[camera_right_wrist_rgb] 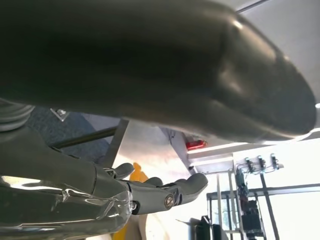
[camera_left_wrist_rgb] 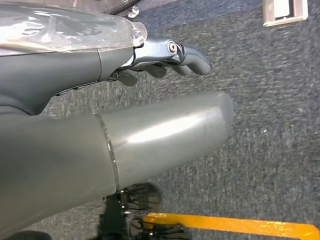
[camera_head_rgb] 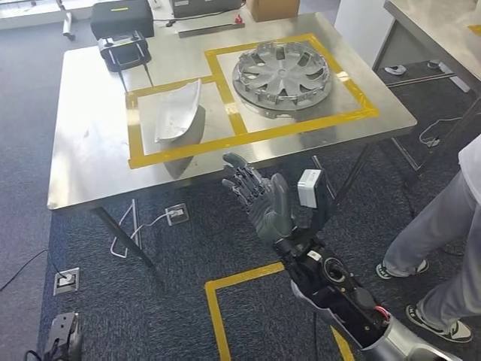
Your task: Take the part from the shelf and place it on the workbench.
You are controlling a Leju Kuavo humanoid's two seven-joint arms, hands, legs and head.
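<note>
My right hand [camera_head_rgb: 262,197] hung released, fingers spread, just off the workbench's [camera_head_rgb: 91,150] near edge. The part [camera_head_rgb: 176,111] lay far-left of it inside the yellow tape, long axis near-to-far.

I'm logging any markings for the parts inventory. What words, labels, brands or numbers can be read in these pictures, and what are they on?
No text can be read in any view.
Black case at the far table edge: a small yellow-green strip on its lid, too small to read.
Wheel cover: no legible brand or number.
Curved silver part: no marking visible.
White box at the right hand's wrist: blank at this size.
</note>
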